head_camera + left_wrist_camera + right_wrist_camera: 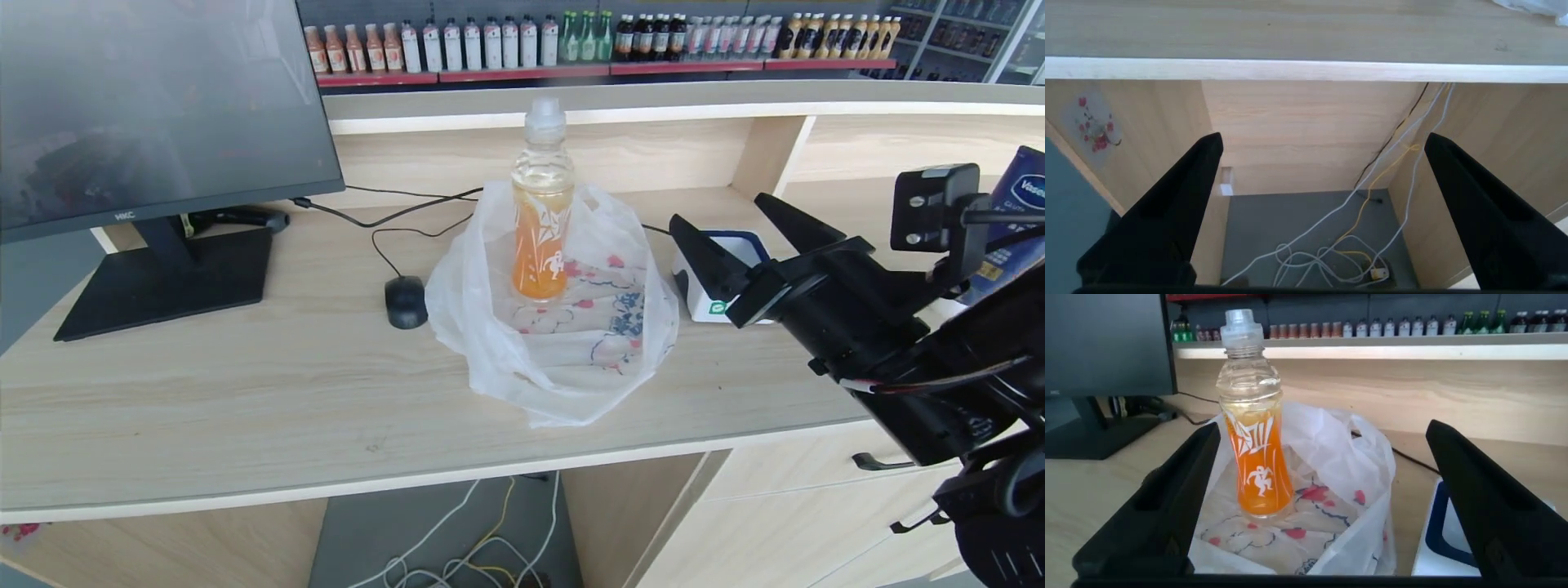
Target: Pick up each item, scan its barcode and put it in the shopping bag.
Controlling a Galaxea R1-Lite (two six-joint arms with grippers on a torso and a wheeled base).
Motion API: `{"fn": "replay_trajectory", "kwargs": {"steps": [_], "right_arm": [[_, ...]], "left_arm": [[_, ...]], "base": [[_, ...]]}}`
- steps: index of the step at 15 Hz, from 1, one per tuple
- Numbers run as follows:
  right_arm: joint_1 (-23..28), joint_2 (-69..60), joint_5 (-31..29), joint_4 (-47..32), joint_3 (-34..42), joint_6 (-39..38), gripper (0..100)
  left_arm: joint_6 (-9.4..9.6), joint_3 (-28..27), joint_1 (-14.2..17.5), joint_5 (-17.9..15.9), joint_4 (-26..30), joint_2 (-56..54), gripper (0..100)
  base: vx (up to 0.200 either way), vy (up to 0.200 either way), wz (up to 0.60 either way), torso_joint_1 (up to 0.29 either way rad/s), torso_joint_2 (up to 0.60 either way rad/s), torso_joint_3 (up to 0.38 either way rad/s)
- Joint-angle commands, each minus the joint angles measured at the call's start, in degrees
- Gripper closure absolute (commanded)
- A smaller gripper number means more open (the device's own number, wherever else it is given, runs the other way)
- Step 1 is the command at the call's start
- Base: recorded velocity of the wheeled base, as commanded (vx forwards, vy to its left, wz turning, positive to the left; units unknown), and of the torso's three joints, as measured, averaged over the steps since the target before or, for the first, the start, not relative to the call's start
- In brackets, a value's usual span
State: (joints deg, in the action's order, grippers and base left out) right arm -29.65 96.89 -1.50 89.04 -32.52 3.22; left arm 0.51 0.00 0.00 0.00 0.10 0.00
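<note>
The bag [563, 343], thin white plastic with a red and blue print, sits open on the counter [245, 392]. The bottle [540, 220] stands upright inside it, orange drink in the lower half, clear above, cap on; in the right wrist view the bottle [1253, 449] rises well above the bag's [1360, 461] crumpled rim.

Just right of the bag is the scanner [722, 282], a small white box with a blue rim. The right gripper [720, 211] hangs over it, beside the bag, its black fingers spread wide with nothing between them. Those fingers hide part of the scanner from the head camera. The wrist view shows the same wide, empty gap [1323, 433] facing the bottle, with the scanner [1445, 539] at one side.

Farther right of the bag, a blue container [1020, 196] stands half hidden behind the arm's camera mount.

Just left of the bag lies a black mouse [406, 301], its cord looping back behind the bag. Farther left stands the monitor [155, 106] on a flat black base, with a black handheld device [241, 218] behind its stand. A shelf [604, 69] of bottles runs along the wall behind the bag.

The left gripper [1323, 143] is in front of the counter's front edge [1290, 69], fingers wide apart and empty, facing loose cables [1355, 237] under the counter.
</note>
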Motion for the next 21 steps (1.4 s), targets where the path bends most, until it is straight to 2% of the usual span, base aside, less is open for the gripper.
{"fn": "replay_trajectory", "kwargs": {"steps": [1, 5, 21], "right_arm": [[-0.1, 0.4, 0.0, 0.3, 1.2, 0.0, 0], [-0.1, -0.4, 0.1, 1.0, 5.5, 0.1, 0], [-0.3, -1.2, 0.3, 1.0, 8.0, 0.4, 0]], "left_arm": [[0.02, 0.0, 0.0, 0.0, 0.0, 0.0, 0], [0.02, 0.0, 0.0, 0.0, 0.0, 0.0, 0], [-0.16, 0.0, 0.0, 0.0, 0.0, 0.0, 0]], "base": [[0.0, -0.2, 0.0, 0.002, 0.0, -0.002], [0.0, -0.2, 0.0, 0.002, 0.0, 0.001], [0.0, -0.2, 0.0, 0.002, 0.0, 0.002]]}}
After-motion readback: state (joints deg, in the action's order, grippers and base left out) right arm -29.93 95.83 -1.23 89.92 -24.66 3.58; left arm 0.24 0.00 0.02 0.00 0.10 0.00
